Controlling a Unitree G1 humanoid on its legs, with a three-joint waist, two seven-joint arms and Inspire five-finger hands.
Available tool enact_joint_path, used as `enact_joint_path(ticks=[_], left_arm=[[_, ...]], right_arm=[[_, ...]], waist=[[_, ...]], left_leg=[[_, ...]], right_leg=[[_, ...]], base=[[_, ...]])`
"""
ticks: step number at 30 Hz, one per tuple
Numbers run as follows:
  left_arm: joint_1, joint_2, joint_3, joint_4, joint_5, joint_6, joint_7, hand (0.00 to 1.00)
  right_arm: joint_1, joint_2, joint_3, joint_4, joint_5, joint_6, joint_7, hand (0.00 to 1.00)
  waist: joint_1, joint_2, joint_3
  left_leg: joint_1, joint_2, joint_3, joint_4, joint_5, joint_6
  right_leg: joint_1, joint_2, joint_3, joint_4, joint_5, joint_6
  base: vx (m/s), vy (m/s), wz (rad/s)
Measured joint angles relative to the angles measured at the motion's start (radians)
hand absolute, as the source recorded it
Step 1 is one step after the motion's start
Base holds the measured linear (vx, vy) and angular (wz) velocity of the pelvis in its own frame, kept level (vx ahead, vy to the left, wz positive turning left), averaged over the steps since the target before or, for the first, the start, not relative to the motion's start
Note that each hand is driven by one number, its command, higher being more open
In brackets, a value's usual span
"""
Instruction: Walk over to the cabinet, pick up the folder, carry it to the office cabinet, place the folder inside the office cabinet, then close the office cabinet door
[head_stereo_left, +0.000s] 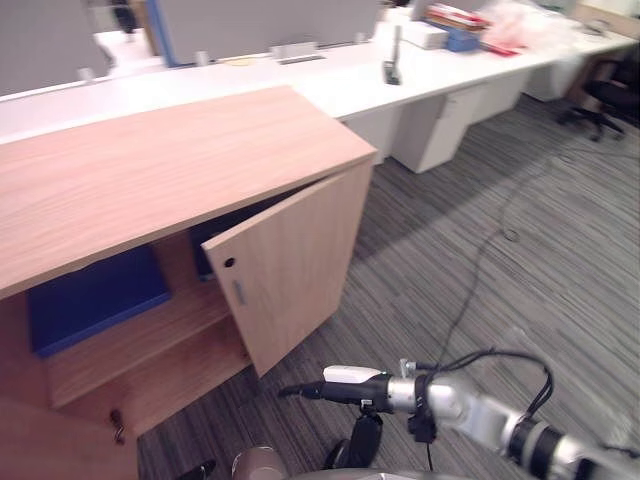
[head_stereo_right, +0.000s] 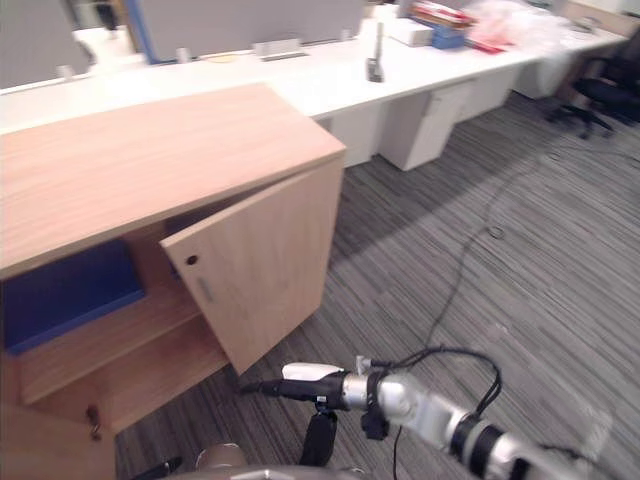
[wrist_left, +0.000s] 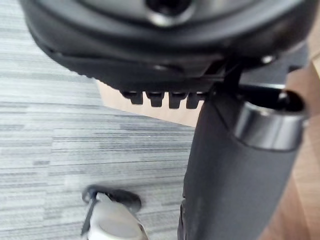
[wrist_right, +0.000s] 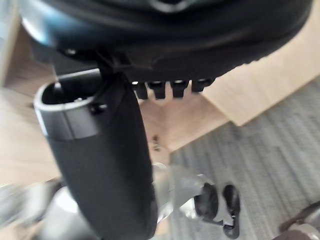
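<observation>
**Fig. Folder shelved; door not yet closed.**
The blue folder (head_stereo_left: 95, 295) lies on a shelf inside the office cabinet (head_stereo_left: 150, 170), at 9 o'clock. The door (head_stereo_left: 295, 265) stands half open. My right hand (head_stereo_left: 345, 388) hangs at 6 o'clock, fingers loosely straight and empty, as is my left hand (wrist_left: 150, 45). I judge it best to push the door's outer face near its free edge with flat fingers.
</observation>
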Motion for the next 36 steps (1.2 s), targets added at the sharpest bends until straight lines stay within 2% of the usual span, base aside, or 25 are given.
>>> enact_joint_path(ticks=[1,2,3,6,7,8,9,10,11,12,13,14,15,16,19,21,24,27,28,30,31,33,34,35,36], left_arm=[[-0.002,-0.009,-0.028,-0.011,0.0,0.001,0.002,1.0],[0.013,-0.037,-0.077,-0.037,-0.001,-0.004,0.002,1.0],[0.031,-0.091,-0.103,-0.041,-0.027,-0.012,0.007,1.0],[0.09,-0.144,-0.121,-0.048,-0.114,-0.009,0.016,1.0],[0.11,-0.143,-0.144,-0.048,-0.145,-0.008,0.027,1.0],[0.135,-0.145,-0.185,-0.046,-0.167,-0.008,0.044,1.0],[0.149,-0.139,-0.241,-0.045,-0.186,-0.01,0.048,1.0],[0.147,-0.136,-0.269,-0.046,-0.189,-0.01,0.05,1.0],[0.142,-0.129,-0.291,-0.052,-0.192,-0.01,0.053,1.0],[0.114,-0.119,-0.316,-0.087,-0.197,-0.017,0.067,1.0],[0.099,-0.117,-0.325,-0.095,-0.198,-0.022,0.07,1.0],[0.079,-0.111,-0.332,-0.113,-0.197,-0.03,0.069,1.0],[0.067,-0.102,-0.33,-0.138,-0.197,-0.041,0.073,1.0],[0.053,-0.094,-0.324,-0.154,-0.197,-0.046,0.077,1.0],[0.047,-0.149,-0.262,-0.197,-0.205,-0.048,0.088,1.0],[0.055,-0.162,-0.255,-0.206,-0.208,-0.048,0.088,1.0],[0.05,-0.167,-0.267,-0.233,-0.222,-0.056,0.084,1.0],[0.048,-0.167,-0.313,-0.305,-0.249,-0.058,0.082,1.0],[0.046,-0.174,-0.327,-0.318,-0.256,-0.058,0.081,1.0],[0.039,-0.184,-0.354,-0.362,-0.266,-0.058,0.064,1.0],[0.034,-0.181,-0.37,-0.367,-0.27,-0.06,0.063,1.0],[0.051,-0.177,-0.391,-0.375,-0.285,-0.062,0.063,1.0],[0.064,-0.177,-0.403,-0.379,-0.286,-0.065,0.061,1.0],[0.061,-0.164,-0.431,-0.383,-0.293,-0.071,0.048,1.0],[0.064,-0.147,-0.452,-0.384,-0.321,-0.08,0.032,1.0]], right_arm=[[0.007,0.075,-0.051,0.122,-0.034,0.034,-0.034,1.0],[0.021,0.19,-0.141,0.337,-0.1,0.119,-0.081,1.0],[0.046,0.237,-0.287,0.467,-0.12,0.169,-0.111,1.0],[0.119,0.294,-0.585,0.537,-0.057,0.219,-0.206,1.0],[0.142,0.305,-0.665,0.542,-0.01,0.237,-0.246,1.0],[0.174,0.307,-0.746,0.542,0.053,0.251,-0.285,1.0],[0.2,0.309,-0.838,0.539,0.126,0.259,-0.324,1.0],[0.203,0.314,-0.865,0.538,0.147,0.259,-0.34,1.0],[0.204,0.318,-0.883,0.537,0.165,0.258,-0.355,1.0],[0.204,0.322,-0.907,0.54,0.212,0.255,-0.376,1.0],[0.204,0.326,-0.918,0.544,0.223,0.255,-0.381,1.0],[0.208,0.339,-0.93,0.561,0.275,0.254,-0.391,1.0],[0.213,0.368,-0.956,0.582,0.32,0.253,-0.397,1.0],[0.211,0.386,-0.969,0.594,0.33,0.256,-0.397,1.0],[0.214,0.379,-0.999,0.602,0.353,0.258,-0.398,1.0],[0.225,0.373,-1.0,0.598,0.35,0.258,-0.395,1.0],[0.237,0.385,-1.027,0.593,0.34,0.26,-0.396,1.0],[0.244,0.401,-1.029,0.571,0.323,0.257,-0.398,1.0],[0.243,0.403,-1.029,0.562,0.321,0.256,-0.398,1.0],[0.244,0.404,-1.032,0.547,0.32,0.252,-0.398,1.0],[0.243,0.403,-1.041,0.545,0.321,0.251,-0.398,1.0],[0.24,0.401,-1.079,0.534,0.324,0.252,-0.402,1.0],[0.239,0.396,-1.086,0.53,0.325,0.251,-0.402,1.0],[0.234,0.397,-1.109,0.538,0.326,0.249,-0.402,1.0],[0.235,0.405,-1.11,0.553,0.331,0.251,-0.395,1.0]], waist=[[0.01,0.007,0.021],[0.025,0.011,0.022],[0.029,0.021,0.016],[0.017,0.048,0.008],[0.006,0.049,0.01],[-0.012,0.053,0.012],[-0.026,0.065,0.008],[-0.034,0.077,0.008],[-0.038,0.075,0.006],[-0.042,0.071,0.009],[-0.041,0.067,0.01],[-0.05,0.054,0.002],[-0.061,0.018,-0.012],[-0.061,-0.019,-0.014],[-0.059,0.021,-0.027],[-0.06,0.03,-0.031],[-0.062,0.025,-0.028],[-0.06,0.008,-0.006],[-0.061,0.007,0.006],[-0.074,0.008,0.018],[-0.079,0.009,0.028],[-0.093,0.027,0.032],[-0.101,0.041,0.029],[-0.103,0.039,0.029],[-0.097,0.022,0.022]], left_leg=[[0.019,0.002,-0.016,-0.002,0.012,-0.042],[0.029,-0.032,-0.05,-0.072,0.029,-0.034],[0.02,-0.081,-0.088,-0.143,0.065,-0.028],[0.017,-0.164,-0.177,-0.238,0.104,-0.014],[0.034,-0.197,-0.224,-0.268,0.119,-0.014],[0.058,-0.229,-0.289,-0.296,0.149,-0.011],[0.077,-0.259,-0.364,-0.284,0.168,0.025],[0.081,-0.263,-0.392,-0.277,0.171,0.036],[0.078,-0.267,-0.423,-0.272,0.166,0.043],[0.06,-0.272,-0.499,-0.259,0.173,0.036],[0.059,-0.275,-0.527,-0.262,0.177,0.03],[0.053,-0.286,-0.583,-0.261,0.179,0.018],[0.041,-0.313,-0.629,-0.254,0.177,0.005],[0.043,-0.331,-0.645,-0.254,0.174,-0.005],[0.045,-0.278,-0.682,-0.256,0.156,-0.038],[0.048,-0.256,-0.711,-0.263,0.151,-0.051],[0.045,-0.238,-0.768,-0.262,0.147,-0.071],[0.024,-0.252,-0.82,-0.243,0.15,-0.082],[0.014,-0.258,-0.813,-0.232,0.151,-0.084],[-0.043,-0.244,-0.667,-0.174,0.139,-0.055],[-0.095,-0.195,-0.454,-0.064,0.105,-0.035],[-0.109,-0.124,-0.138,0.078,0.024,-0.004],[-0.11,-0.121,-0.088,0.068,0.012,0.009],[-0.105,-0.156,-0.073,0.036,0.003,0.035],[-0.091,-0.208,-0.081,-0.036,0.036,0.049]], right_leg=[[0.023,0.0,-0.03,0.0,-0.006,-0.018],[0.064,-0.021,-0.11,-0.057,0.001,0.018],[0.075,-0.056,-0.189,-0.087,0.019,0.043],[0.08,-0.132,-0.297,-0.033,-0.007,0.086],[0.086,-0.185,-0.333,0.049,-0.039,0.097],[0.088,-0.27,-0.344,0.206,-0.067,0.088],[0.058,-0.333,-0.221,0.386,-0.072,0.031],[0.033,-0.34,-0.144,0.428,-0.092,0.039],[0.012,-0.324,-0.044,0.423,-0.115,0.056],[-0.026,-0.243,0.206,0.347,-0.143,0.102],[-0.031,-0.213,0.303,0.312,-0.145,0.111],[-0.016,-0.172,0.457,0.21,-0.133,0.144],[0.004,-0.188,0.502,0.105,-0.083,0.174],[0.012,-0.215,0.492,0.067,-0.049,0.237],[0.059,-0.165,0.423,0.017,-0.044,0.211],[0.092,-0.14,0.39,-0.014,-0.039,0.202],[0.139,-0.114,0.317,-0.052,-0.039,0.2],[0.178,-0.111,0.231,-0.069,-0.046,0.188],[0.186,-0.115,0.215,-0.068,-0.048,0.186],[0.191,-0.127,0.152,-0.063,-0.053,0.182],[0.19,-0.139,0.125,-0.055,-0.062,0.18],[0.195,-0.177,0.107,-0.005,-0.093,0.21],[0.194,-0.183,0.098,0.011,-0.105,0.222],[0.186,-0.212,0.082,0.033,-0.123,0.233],[0.183,-0.241,0.075,0.021,-0.122,0.232]], base=[[0.05,0.043,1.74],[0.07,-0.015,1.92],[0.07,-0.005,1.95],[0.09,0.126,1.44],[0.15,0.17,1.32],[0.17,0.212,1.77],[0.14,0.162,1.66],[0.09,0.114,1.36],[0.09,0.038,1.42],[0.08,-0.003,1.37],[0.09,-0.064,1.66],[0.08,-0.169,1.44],[0.11,-0.295,1.42],[0.1,-0.303,0.96],[0.11,-0.238,0.42],[0.12,-0.167,0.34],[0.1,-0.17,0.58],[0.03,-0.099,0.69],[-0.01,-0.066,0.88],[-0.06,0.027,0.71],[-0.03,0.081,0.46],[0.07,0.147,0.42],[0.15,0.216,0.57],[0.18,0.267,0.63],[0.18,0.245,0.65]])
